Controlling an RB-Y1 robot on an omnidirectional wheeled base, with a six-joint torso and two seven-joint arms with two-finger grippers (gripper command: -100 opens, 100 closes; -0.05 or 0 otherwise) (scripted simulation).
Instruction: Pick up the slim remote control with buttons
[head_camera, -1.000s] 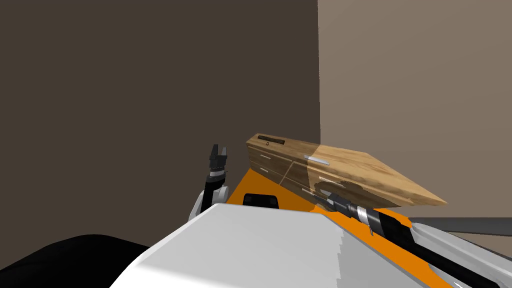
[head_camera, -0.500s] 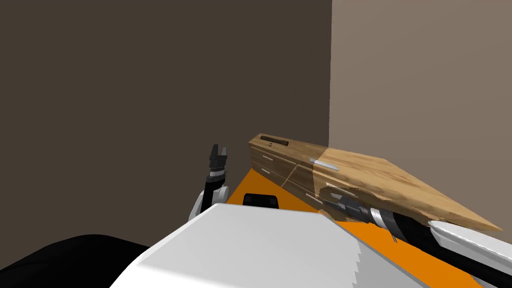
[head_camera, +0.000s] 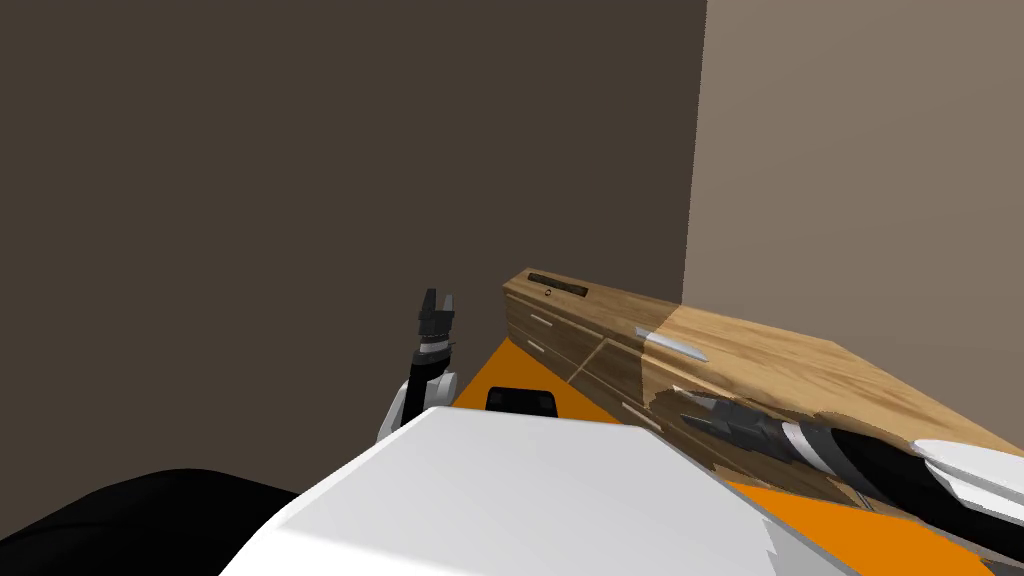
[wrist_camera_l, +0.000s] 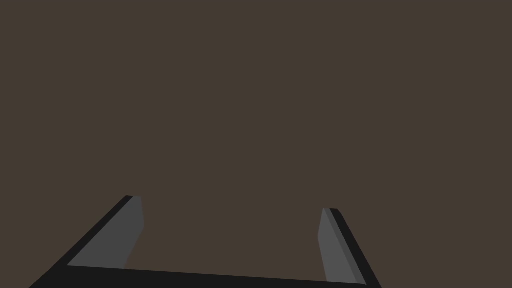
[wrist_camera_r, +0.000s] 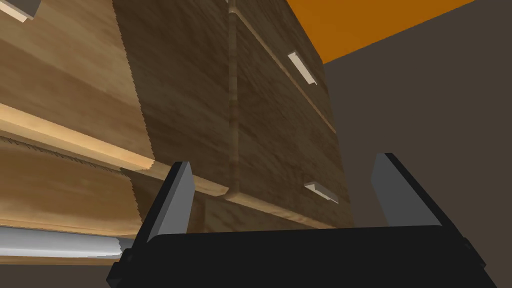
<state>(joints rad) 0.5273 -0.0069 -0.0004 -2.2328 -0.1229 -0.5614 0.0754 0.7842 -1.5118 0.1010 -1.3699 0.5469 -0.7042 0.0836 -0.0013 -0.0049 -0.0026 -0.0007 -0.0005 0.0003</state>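
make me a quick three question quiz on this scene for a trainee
1. True or false: the slim dark remote control lies on top of the long wooden dresser, at the end nearest the dark brown wall.
2. Multiple choice: the right gripper points at
A) the dresser's drawer fronts
B) a window
C) the remote's buttons
3. Fill in: the left gripper, raised in front of the wall, is ___ (open or shut).

Key: 1 true; 2 A; 3 open
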